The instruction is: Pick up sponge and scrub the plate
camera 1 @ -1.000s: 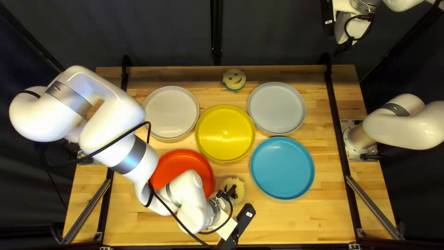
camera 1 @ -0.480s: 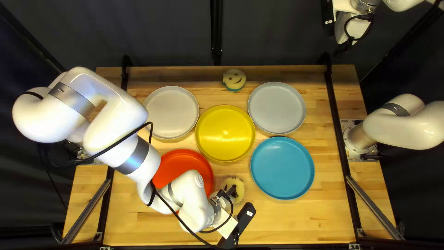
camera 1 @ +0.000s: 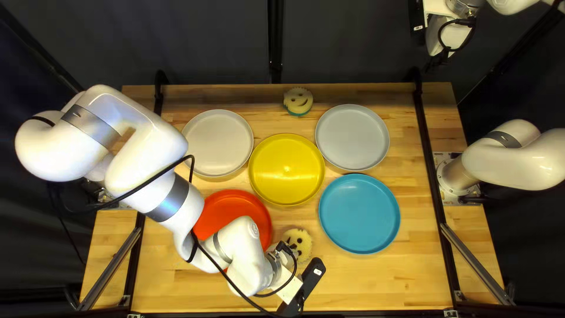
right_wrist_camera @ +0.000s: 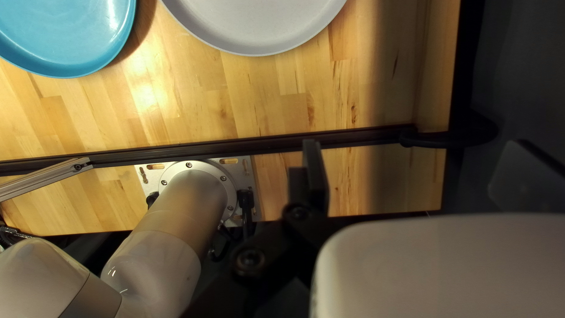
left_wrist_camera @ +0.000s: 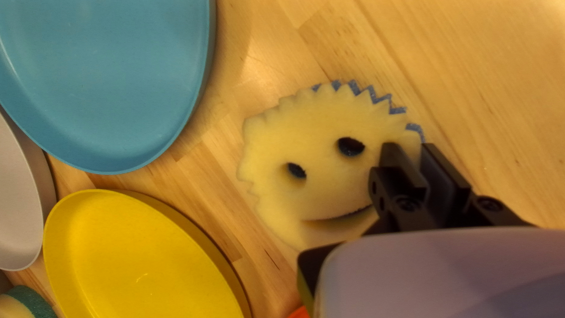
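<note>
Where the left claw [camera 1: 291, 243] overlaps a sponge [left_wrist_camera: 318, 129], face up, blue plate [camera 1: 359, 214] near.

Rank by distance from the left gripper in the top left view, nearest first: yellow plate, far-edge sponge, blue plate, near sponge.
1. The near sponge, at the left gripper.
2. The yellow plate, beyond it, and blue plate, right of it: too close to call.
3. The far-edge sponge, past them.

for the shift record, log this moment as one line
left claw: shut on near sponge | sponge: beside blue plate | right claw: open | scrubbing: not yet
</note>
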Action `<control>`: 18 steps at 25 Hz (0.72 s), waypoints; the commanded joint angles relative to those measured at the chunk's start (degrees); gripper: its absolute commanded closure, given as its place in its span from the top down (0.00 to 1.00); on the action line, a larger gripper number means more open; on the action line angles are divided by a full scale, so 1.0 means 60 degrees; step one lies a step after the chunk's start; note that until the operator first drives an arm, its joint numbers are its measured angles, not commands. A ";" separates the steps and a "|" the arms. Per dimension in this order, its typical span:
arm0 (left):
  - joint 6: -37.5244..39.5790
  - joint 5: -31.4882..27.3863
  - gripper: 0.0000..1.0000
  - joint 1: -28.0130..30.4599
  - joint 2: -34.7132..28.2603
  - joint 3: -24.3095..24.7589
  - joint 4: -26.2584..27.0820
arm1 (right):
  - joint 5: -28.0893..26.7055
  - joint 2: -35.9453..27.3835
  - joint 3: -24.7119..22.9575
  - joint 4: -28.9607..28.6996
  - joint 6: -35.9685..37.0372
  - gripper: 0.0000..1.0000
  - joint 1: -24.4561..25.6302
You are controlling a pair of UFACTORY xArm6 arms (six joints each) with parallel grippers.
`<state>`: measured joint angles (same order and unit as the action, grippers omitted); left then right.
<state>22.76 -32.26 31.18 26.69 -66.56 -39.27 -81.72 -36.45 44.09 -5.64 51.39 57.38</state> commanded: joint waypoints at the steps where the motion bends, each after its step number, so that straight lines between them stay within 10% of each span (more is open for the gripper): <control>1: -0.0316 -0.0118 0.00 0.0048 -0.0556 0.0435 0.0264 | 0.0000 0.0000 0.0000 0.0000 0.0000 1.00 0.0000; 18: -0.0495 -0.1309 0.00 0.0619 -0.2647 0.1866 0.1377 | 0.0000 0.0000 0.0000 0.0000 0.0000 1.00 0.0000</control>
<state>19.26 -39.75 34.43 11.59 -56.11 -31.65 -81.72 -36.45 44.09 -5.64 51.39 57.38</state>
